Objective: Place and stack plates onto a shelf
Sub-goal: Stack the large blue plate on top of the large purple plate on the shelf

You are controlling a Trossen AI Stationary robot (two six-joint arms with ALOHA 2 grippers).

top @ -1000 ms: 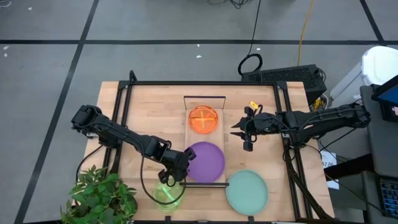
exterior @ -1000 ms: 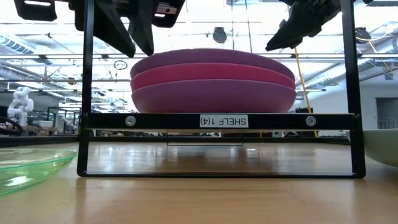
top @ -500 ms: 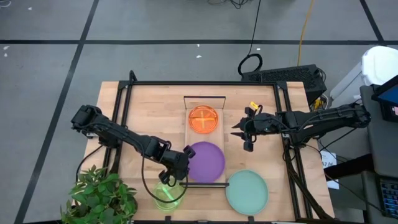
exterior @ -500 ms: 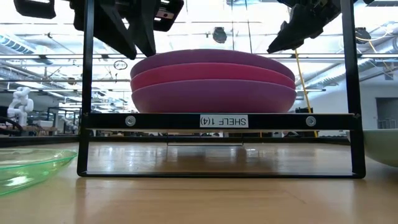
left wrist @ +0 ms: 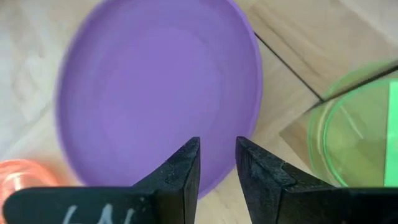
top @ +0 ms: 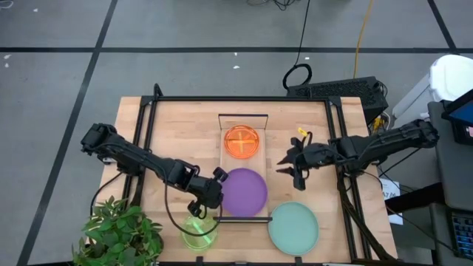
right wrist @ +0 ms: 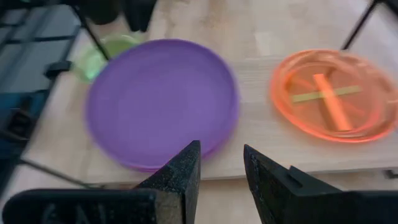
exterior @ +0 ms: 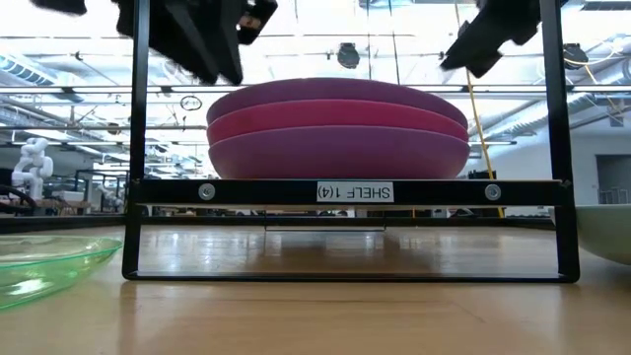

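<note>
A stack of large plates, purple on top (top: 245, 192), lies on the near part of the light-wood shelf (top: 244, 120). The low view shows it as purple, magenta and purple layers (exterior: 337, 126). An orange plate (top: 242, 141) lies farther along the shelf. My left gripper (top: 219, 176) hovers open at the stack's left rim, with the purple plate (left wrist: 155, 87) ahead of its fingers (left wrist: 217, 163). My right gripper (top: 290, 171) hovers open to the right of the shelf, facing the purple plate (right wrist: 161, 99) and the orange plate (right wrist: 329, 93).
A pale teal plate (top: 293, 227) lies on the table near the shelf's near right corner. A neon green plate (top: 198, 230) lies at its near left and shows again (exterior: 49, 261) in the low view. A potted plant (top: 118, 235) stands at the table's near left corner. A black frame (exterior: 138, 148) surrounds the shelf.
My right gripper has moved toward the table's near edge, away from the orange plate. My left gripper has moved a little toward the table's far edge. The plates have stayed put.
</note>
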